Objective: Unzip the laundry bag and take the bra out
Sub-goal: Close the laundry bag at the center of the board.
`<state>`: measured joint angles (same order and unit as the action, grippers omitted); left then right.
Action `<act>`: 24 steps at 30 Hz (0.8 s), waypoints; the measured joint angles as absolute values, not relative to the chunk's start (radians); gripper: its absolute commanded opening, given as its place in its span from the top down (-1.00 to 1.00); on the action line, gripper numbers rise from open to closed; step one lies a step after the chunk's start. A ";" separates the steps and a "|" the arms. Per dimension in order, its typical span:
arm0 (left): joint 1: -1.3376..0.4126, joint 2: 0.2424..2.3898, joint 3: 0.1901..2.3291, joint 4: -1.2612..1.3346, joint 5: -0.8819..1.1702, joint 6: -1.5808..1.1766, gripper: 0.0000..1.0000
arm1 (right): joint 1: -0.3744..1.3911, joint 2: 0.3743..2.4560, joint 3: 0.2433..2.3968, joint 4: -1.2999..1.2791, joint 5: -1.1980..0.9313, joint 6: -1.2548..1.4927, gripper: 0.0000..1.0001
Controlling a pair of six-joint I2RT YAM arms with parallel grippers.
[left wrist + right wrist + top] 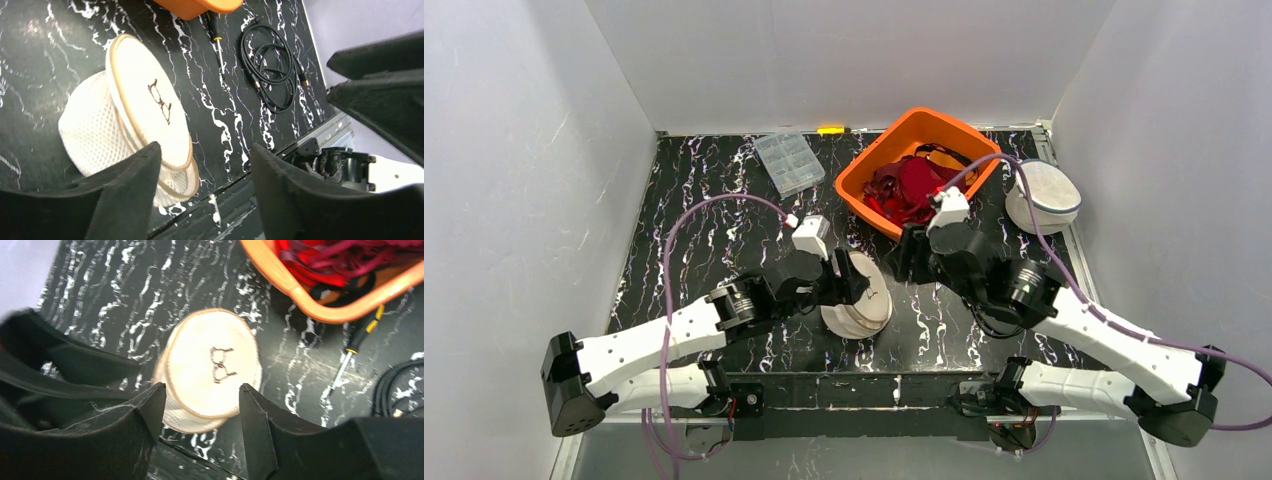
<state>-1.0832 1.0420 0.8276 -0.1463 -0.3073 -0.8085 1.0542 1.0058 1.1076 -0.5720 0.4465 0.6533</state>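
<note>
The laundry bag (864, 300) is a round white mesh pouch with beige trim and a small bra drawing on its lid (160, 102). It lies tilted near the table's front edge. My left gripper (849, 272) hovers at the bag's left side, open (205, 162), with one finger (135, 190) in front of the mesh and nothing held. My right gripper (904, 255) is just right of the bag, open (200, 395) and empty, and the bag (212, 367) shows between its fingers. The bra is hidden.
An orange basket (879, 150) of red and maroon garments (914, 185) stands behind the bag. A second white round bag (1042, 197) lies at the right, a clear plastic box (789, 162) at the back. A screwdriver (350, 355) and black cable (272, 70) lie beside the basket.
</note>
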 measured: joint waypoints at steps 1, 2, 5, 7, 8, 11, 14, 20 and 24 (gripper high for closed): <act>-1.083 1.025 0.828 -0.172 -0.315 -0.815 -0.45 | 1.054 0.975 1.074 -0.569 0.457 0.647 -0.30; -1.083 1.011 0.828 -0.192 -0.321 -0.820 -0.49 | 1.054 0.948 1.041 -0.567 0.466 0.643 -0.32; -1.069 0.963 0.828 -0.257 -0.322 -0.836 -0.58 | 1.054 0.898 0.958 -0.560 0.470 0.631 -0.36; -1.045 0.943 0.828 -0.295 -0.299 -0.849 -0.61 | 1.054 0.881 0.913 -0.545 0.464 0.624 -0.38; -1.028 0.937 0.828 -0.309 -0.284 -0.854 -0.61 | 1.054 0.873 0.891 -0.537 0.459 0.624 -0.38; -0.977 0.939 0.828 -0.324 -0.220 -0.869 -0.60 | 1.054 0.859 0.846 -0.515 0.442 0.624 -0.39; -0.930 0.986 0.842 -0.334 -0.154 -0.878 -0.50 | 1.054 0.850 0.812 -0.486 0.425 0.625 -0.40; -0.882 1.122 0.859 -0.346 -0.071 -0.884 -0.16 | 1.054 0.833 0.785 -0.455 0.395 0.625 -0.40; -0.859 1.165 0.858 -0.339 -0.027 -0.886 0.13 | 1.054 0.805 0.761 -0.431 0.383 0.628 -0.40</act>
<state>-0.8585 1.1648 0.8577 -0.3393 -0.0273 -0.8856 1.0542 0.8047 0.7612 -0.4313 0.3828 0.6285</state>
